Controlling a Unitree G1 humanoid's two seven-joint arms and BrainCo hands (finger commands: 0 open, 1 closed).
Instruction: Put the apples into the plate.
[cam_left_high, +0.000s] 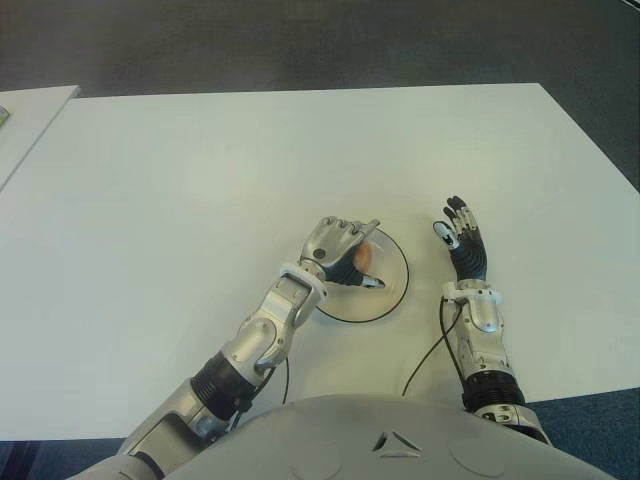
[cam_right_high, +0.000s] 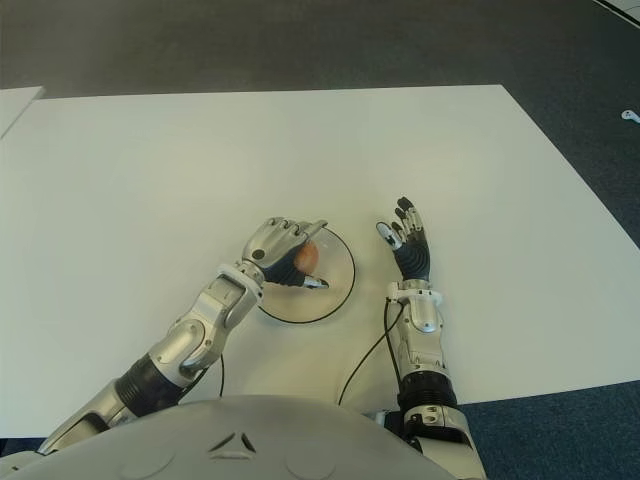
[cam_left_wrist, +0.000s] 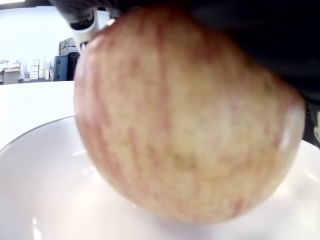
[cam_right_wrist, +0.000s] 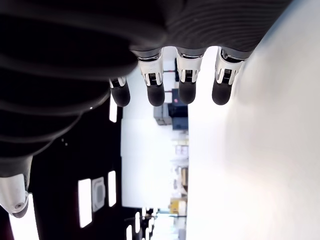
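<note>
Fingers (cam_left_high: 345, 238) of the left hand (cam_left_high: 340, 250) are curled over the apple (cam_left_high: 364, 257), held low inside the plate (cam_left_high: 393, 290); the right hand (cam_left_high: 463, 240), fingers spread and empty, is seen just beside the plate.

The tabletop (cam_left_high: 200, 180) is white, smooth and matt. The plate (cam_left_wrist: 45, 185) looks like glossy white glazed ware, with soft highlights. The apple (cam_left_wrist: 185, 115) has a smooth, streaked, faintly shiny skin. Both the left hand (cam_left_high: 343, 250) and the right hand (cam_left_high: 462, 240) show silvery shells, perhaps metal, with dark ribbed padding.
</note>
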